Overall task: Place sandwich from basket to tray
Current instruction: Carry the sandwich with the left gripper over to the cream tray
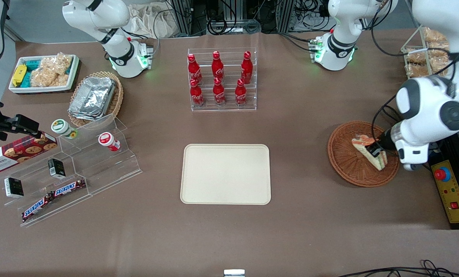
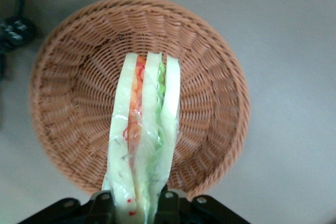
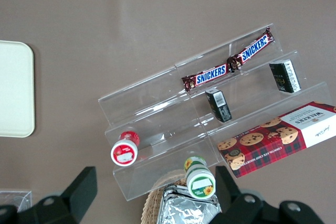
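Wicker basket (image 1: 349,165) | sandwich (image 2: 144,129) above it | gripper (image 1: 376,151) jaws clamped on sandwich | tray (image 1: 225,174) apart

We read SNICKERS on 2 chocolate bars (image 3: 227,65) on the clear stepped stand (image 3: 157,103), Walkers on the red tartan cookie box (image 3: 278,139), white Coca-Cola script on 6 red bottles (image 1: 218,79), no legible text on the gripper (image 1: 376,151) at the sandwich (image 1: 369,150).
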